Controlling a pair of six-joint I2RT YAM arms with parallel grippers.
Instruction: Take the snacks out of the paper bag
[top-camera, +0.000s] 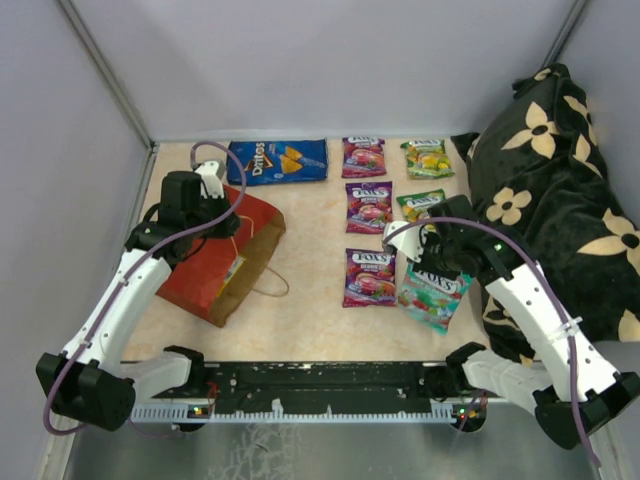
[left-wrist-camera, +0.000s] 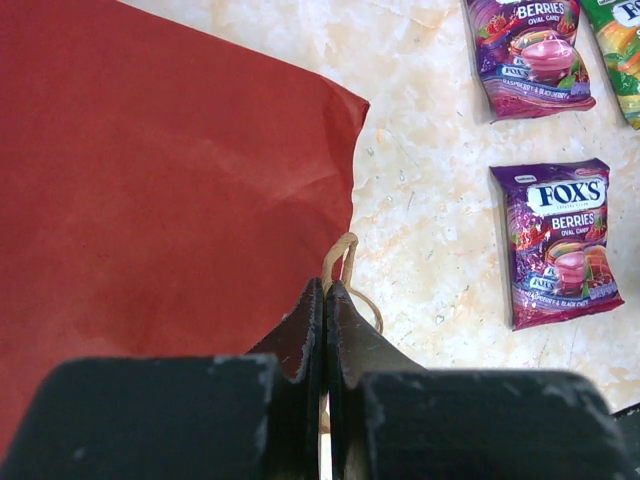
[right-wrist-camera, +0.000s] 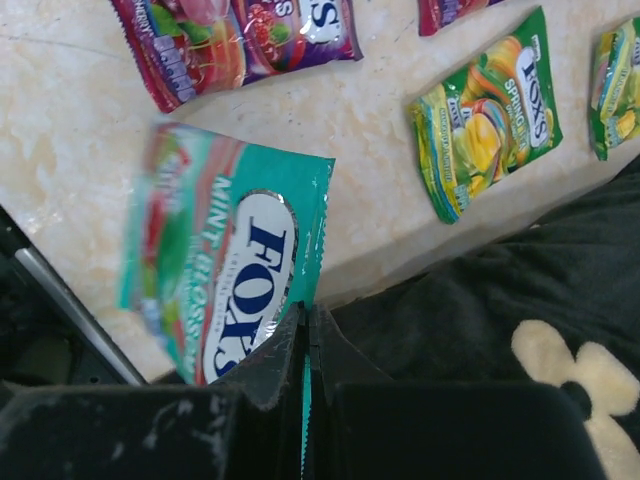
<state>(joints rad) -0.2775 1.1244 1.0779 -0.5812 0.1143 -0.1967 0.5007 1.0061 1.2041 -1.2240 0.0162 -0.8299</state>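
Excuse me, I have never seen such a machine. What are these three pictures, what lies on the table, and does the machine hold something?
Two white robot arms stand at a table's edge. One picture looks down from above; the others come from cameras on each wrist. The left gripper has its jaws shut on the handle of the red paper bag. The right gripper has its jaws shut on a teal candy packet. Purple packets, green packets and a blue chip bag lie on the table.

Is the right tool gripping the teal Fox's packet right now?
Yes, the right tool is shut on the edge of the teal mint packet, which hangs tilted above the tabletop.
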